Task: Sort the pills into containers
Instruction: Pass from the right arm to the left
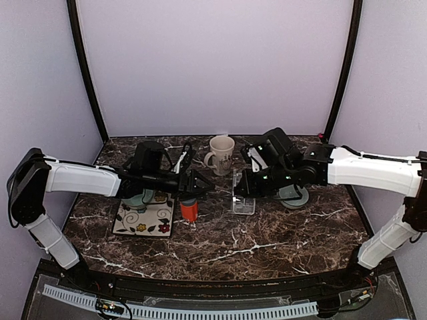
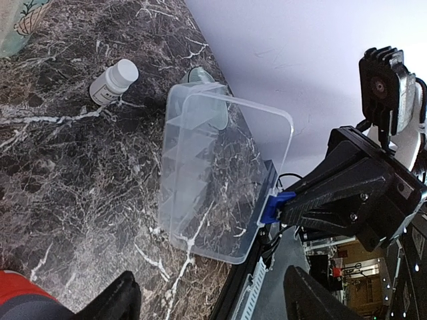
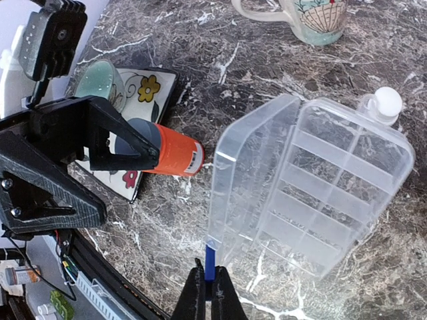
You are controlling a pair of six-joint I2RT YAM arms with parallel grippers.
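The clear organiser box (image 1: 243,203) hangs above the marble table, with its compartments (image 3: 333,187) showing no pills. Its lid (image 3: 250,180) is open. My right gripper (image 3: 208,293) is shut on the blue latch tab (image 3: 211,263) at the lid's edge; it also shows in the top view (image 1: 240,190) and the left wrist view (image 2: 283,200). My left gripper (image 2: 210,300) is open and empty, left of the box (image 2: 220,180). An orange bottle (image 3: 177,153) sits just outside one of its fingers (image 2: 117,300). No pills are in view.
A cream patterned mug (image 1: 221,155) stands behind the box. A small white bottle (image 3: 383,103) lies at the box's far corner. One pale green bowl (image 1: 142,198) sits on a floral mat (image 1: 143,223), and another (image 1: 294,197) under my right arm.
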